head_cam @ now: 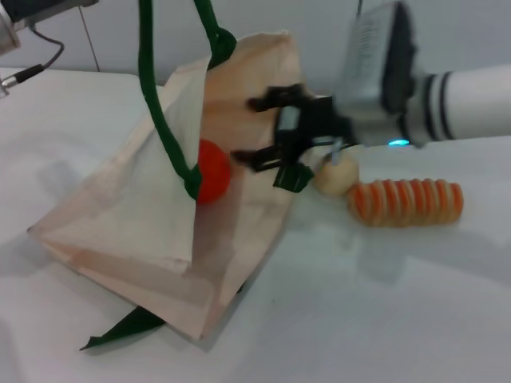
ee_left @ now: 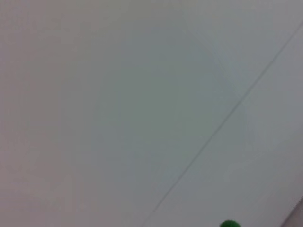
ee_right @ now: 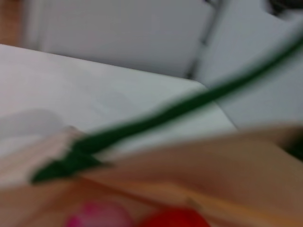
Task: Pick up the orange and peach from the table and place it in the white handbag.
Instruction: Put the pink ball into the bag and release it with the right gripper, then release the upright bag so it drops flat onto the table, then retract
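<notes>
Fruit looked fully bagged: the orange [head_cam: 213, 180] and the peach [ee_right: 97, 215] sat inside the white handbag [head_cam: 144, 231] while the right tool [head_cam: 267, 132], spread and empty, hung at its mouth.

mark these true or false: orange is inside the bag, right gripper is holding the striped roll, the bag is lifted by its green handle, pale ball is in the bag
1. The orange is inside the white handbag: true.
2. The right gripper holds the striped roll: false; its fingers are open and empty at the bag's mouth, and the roll lies on the table.
3. The bag hangs lifted by its green handle: true.
4. The pale ball is in the bag: false; it sits on the table beside the roll.
</notes>
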`<state>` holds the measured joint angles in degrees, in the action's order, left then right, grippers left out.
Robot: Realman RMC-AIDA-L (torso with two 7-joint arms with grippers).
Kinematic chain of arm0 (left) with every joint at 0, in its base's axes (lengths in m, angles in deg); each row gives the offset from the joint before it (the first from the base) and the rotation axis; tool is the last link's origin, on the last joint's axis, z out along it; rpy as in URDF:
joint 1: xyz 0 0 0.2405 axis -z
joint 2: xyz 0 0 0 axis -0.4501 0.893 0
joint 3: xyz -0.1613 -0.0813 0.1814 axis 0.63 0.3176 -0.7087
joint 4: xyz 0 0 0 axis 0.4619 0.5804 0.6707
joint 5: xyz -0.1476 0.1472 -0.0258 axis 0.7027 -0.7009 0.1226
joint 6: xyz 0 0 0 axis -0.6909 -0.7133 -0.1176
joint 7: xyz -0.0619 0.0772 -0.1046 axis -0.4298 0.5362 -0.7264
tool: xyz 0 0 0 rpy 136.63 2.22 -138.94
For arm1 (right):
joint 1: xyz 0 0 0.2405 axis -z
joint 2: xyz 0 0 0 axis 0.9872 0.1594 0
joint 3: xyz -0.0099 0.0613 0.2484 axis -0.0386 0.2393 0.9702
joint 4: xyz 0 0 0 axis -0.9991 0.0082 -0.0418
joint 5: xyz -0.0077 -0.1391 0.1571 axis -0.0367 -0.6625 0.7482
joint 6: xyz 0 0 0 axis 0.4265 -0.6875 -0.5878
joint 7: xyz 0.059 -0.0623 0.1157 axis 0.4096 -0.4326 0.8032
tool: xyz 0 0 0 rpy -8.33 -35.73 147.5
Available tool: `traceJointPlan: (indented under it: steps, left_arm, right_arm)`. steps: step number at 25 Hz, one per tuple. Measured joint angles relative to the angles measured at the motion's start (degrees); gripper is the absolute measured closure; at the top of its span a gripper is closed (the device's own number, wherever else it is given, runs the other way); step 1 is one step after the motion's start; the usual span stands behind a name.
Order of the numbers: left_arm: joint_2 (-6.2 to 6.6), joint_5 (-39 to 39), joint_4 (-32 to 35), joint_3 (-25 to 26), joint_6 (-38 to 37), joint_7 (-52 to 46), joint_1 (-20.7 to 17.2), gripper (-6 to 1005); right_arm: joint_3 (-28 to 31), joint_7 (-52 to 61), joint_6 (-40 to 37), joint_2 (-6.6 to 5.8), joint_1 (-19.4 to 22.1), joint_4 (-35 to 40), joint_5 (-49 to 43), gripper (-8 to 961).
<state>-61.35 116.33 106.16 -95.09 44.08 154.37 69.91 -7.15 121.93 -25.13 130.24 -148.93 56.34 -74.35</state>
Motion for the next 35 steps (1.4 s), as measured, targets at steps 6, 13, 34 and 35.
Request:
traceJointPlan:
  steps: [6,13,34,35]
  left_arm:
    - [-0.25,0.21,-0.08,-0.02,-2.1,0.54,-1.06,723]
    - [-0.31,-0.13,-0.21,-0.62,-2.11,0.91,-1.92,622]
    - [-2.34,2.78,-1.55,-2.78,0.5,10.23,-3.12,108]
    - [-2.66,3.31,-1.78,-2.48,-0.03,12.19,-3.37,108]
  right_arm:
    - [0.2,7.94,-5.67,-0.02,8.52,12.99,1.56,62]
    - [0.4,9.21,-7.71,-0.08,15.59,20.17,9.01,62]
    - [7.12,6.39,-7.59,-0.03,19.06,21.43,15.96,63]
    - [8.62,4.91,-7.69,0.05,19.46,21.01,17.86,63]
